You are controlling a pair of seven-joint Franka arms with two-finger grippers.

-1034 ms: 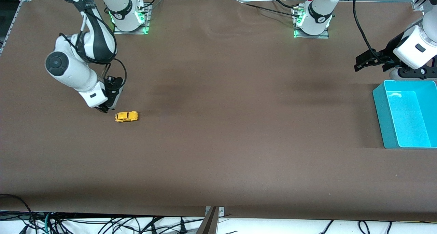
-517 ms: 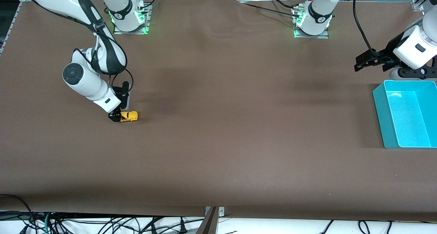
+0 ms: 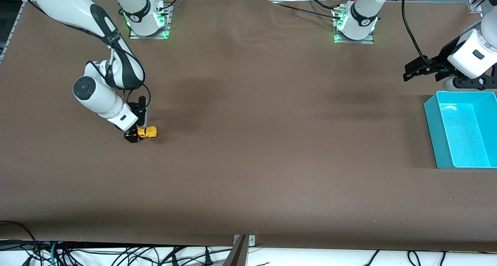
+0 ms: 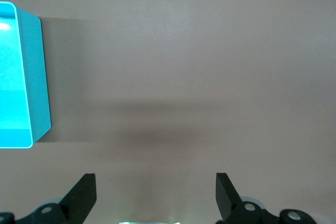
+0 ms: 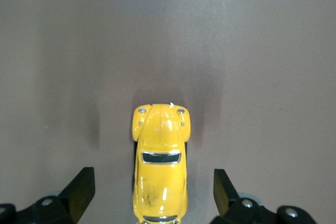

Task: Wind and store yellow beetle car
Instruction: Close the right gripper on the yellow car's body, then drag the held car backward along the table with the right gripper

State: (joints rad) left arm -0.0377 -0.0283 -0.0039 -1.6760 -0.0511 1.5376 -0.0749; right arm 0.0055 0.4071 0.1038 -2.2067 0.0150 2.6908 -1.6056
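A: Anything crowding the yellow beetle car [image 5: 160,169]?

B: Only the right end effector [image 3: 134,135], fingers spread, one on each side with bare tabletop [image 3: 271,141] showing in both gaps.

A: And the middle?

B: Bare brown surface all the way to the teal bin [image 3: 437,134] at the left arm's end. The left end effector [image 4: 156,198] hangs open beside that bin.

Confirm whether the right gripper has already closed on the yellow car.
No: the right gripper is open, its fingers standing apart from the yellow beetle car between them.
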